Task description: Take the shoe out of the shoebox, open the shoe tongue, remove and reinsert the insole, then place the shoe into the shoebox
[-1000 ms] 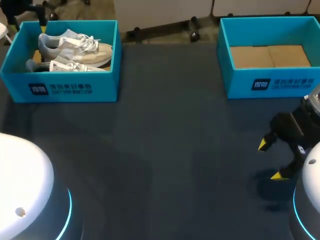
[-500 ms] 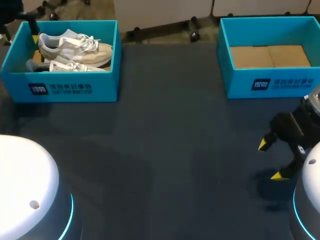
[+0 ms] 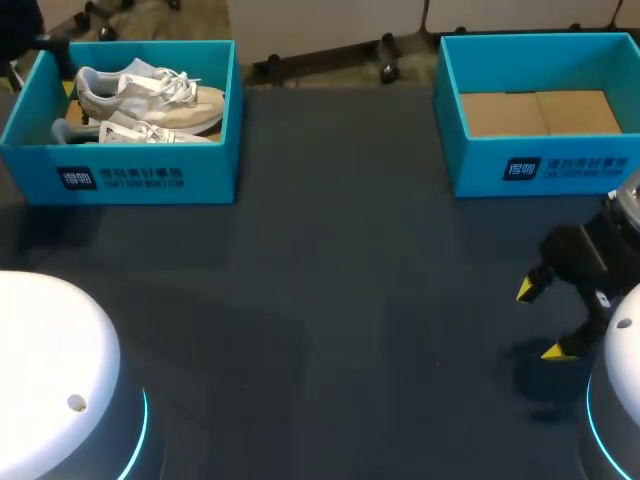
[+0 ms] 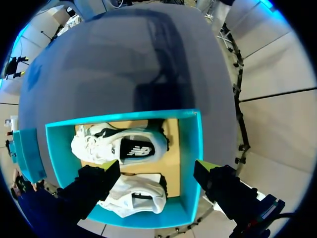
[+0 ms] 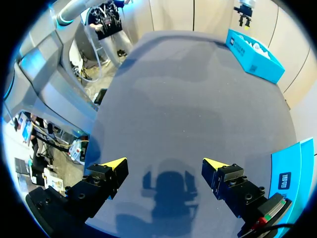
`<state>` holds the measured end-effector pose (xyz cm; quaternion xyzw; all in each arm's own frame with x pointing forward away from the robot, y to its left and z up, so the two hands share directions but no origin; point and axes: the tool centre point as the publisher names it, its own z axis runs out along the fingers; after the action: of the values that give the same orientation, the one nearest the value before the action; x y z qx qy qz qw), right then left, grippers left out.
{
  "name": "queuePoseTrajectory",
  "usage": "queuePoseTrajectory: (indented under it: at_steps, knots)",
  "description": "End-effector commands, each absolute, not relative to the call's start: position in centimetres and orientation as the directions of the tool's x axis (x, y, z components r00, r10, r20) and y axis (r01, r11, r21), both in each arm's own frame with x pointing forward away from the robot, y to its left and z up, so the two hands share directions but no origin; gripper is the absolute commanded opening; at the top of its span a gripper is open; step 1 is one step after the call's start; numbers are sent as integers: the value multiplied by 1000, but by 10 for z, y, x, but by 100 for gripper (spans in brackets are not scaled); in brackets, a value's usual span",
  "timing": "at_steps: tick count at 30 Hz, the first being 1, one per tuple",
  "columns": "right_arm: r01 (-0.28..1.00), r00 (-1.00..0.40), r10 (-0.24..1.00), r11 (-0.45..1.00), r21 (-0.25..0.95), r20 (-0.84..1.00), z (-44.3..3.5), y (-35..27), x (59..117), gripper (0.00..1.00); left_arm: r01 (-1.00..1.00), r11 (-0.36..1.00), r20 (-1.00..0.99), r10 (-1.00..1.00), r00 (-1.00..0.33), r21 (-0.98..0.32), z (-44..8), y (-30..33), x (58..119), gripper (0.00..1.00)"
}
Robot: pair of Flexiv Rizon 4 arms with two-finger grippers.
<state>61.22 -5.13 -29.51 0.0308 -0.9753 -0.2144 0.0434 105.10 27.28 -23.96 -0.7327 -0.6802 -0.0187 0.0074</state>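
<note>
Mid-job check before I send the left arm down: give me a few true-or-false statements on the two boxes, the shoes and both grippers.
1. The left shoebox holds two shoes, a far shoe and a near shoe. True.
2. The right shoebox holds a shoe. False: only its bare bottom shows.
3. The left gripper is shut on a shoe. False: it hangs open over the left shoebox, with no shoe gripped.
4. The right gripper is open over the bare table. True.
</note>
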Motion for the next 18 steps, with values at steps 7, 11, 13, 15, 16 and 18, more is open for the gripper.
queuePoseTrajectory:
  at_steps: [7,11,13,15,16,18]
  knots:
    - [-42,-994,-78,907,418,71,-296,-51,612,100,998,-65,36,997,65,11,-264,284,1050,100]
    - [-42,-994,-78,907,418,71,-296,-51,612,100,998,-67,44,997,67,-12,-281,287,1052,100]
    - [-42,-994,-78,907,418,71,-296,-51,612,100,998,-60,44,997,61,-26,-289,288,1053,100]
    - [-42,-994,-78,907,418,71,-296,-51,612,100,998,-58,43,997,60,-36,-296,290,1055,100]
    - [-42,-994,-78,907,418,71,-296,-51,612,100,997,-59,49,997,61,-40,-301,290,1055,100]
    - [-42,-994,-78,907,418,71,-296,-51,612,100,998,-57,52,997,59,-39,-307,290,1055,100]
